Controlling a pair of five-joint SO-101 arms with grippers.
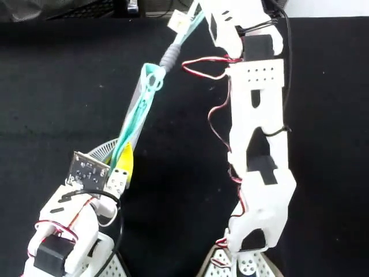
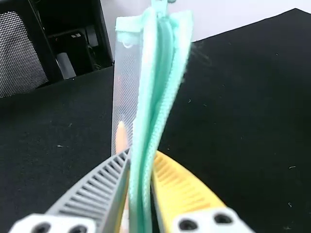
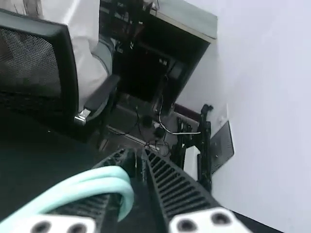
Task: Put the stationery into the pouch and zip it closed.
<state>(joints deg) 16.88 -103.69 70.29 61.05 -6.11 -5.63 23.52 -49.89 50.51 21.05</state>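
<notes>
A clear mesh pouch (image 1: 137, 115) with a mint green zip hangs stretched above the black table between both arms. My left gripper (image 1: 122, 164) is shut on its near end, and the left wrist view shows the pouch (image 2: 146, 92) pinched between the grey and yellow fingers (image 2: 182, 191) of the left gripper (image 2: 141, 194). An orange pencil (image 2: 120, 136) shows through the mesh. At the far end my right gripper (image 1: 185, 22) is shut on the mint zip cord (image 1: 183, 36). In the right wrist view the cord's loop (image 3: 97, 187) sits between the black ribbed fingers of the right gripper (image 3: 138, 156).
The white right arm (image 1: 259, 144) with red wires (image 1: 216, 124) stretches over the table's right half. A black cloth (image 1: 57, 86) covers the table. An office chair (image 3: 43, 82) and a white wall (image 3: 262, 97) lie beyond the far edge.
</notes>
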